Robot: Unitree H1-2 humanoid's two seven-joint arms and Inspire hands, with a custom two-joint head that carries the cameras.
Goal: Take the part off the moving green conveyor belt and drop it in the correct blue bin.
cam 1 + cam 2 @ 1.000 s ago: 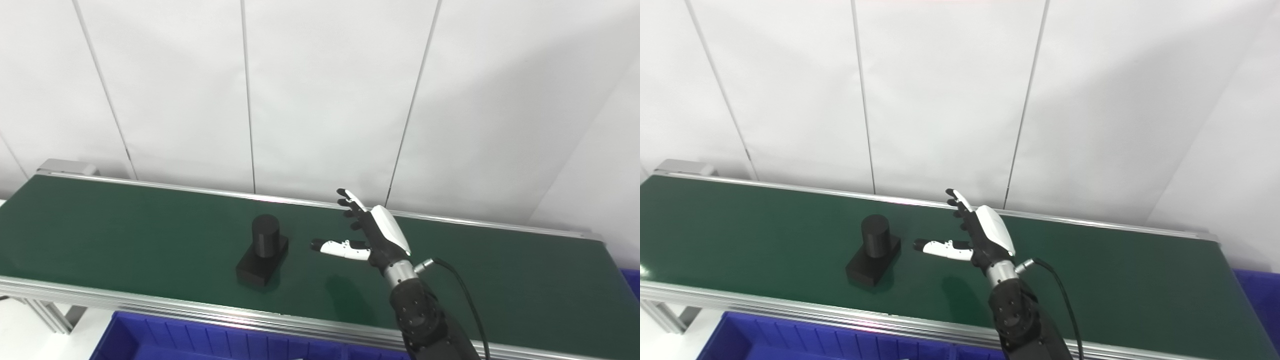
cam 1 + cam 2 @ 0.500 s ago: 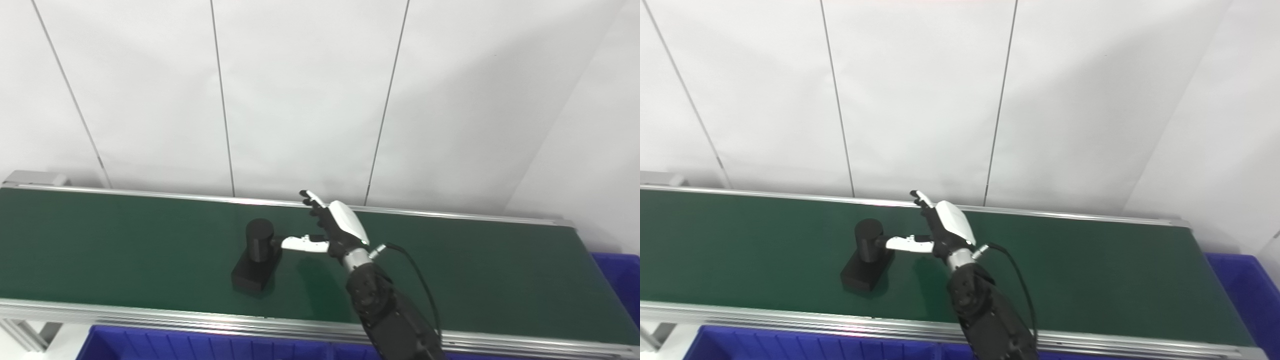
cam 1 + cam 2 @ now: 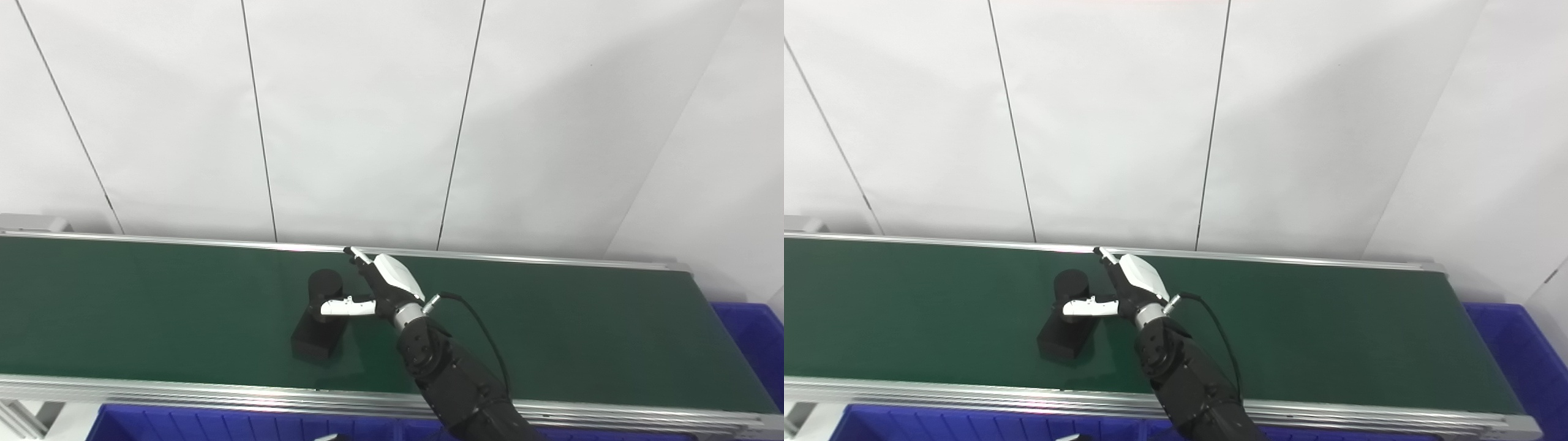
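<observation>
Right hand (image 3: 383,288) fingers (image 3: 356,256) spread; black part (image 3: 320,318) between thumb and fingers, not clamped.

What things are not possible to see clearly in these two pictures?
- Right hand on the black part: both views show the thumb across the cylinder's front, the fingers behind; contact and grip cannot be told.
- Blue bin below the conveyor belt: cut off by the bottom edge, inside hidden.
- Blue bin at right: cut off by the right edge.
- Left hand: only a tip shows at the bottom edge of both views, the rest cut off.
</observation>
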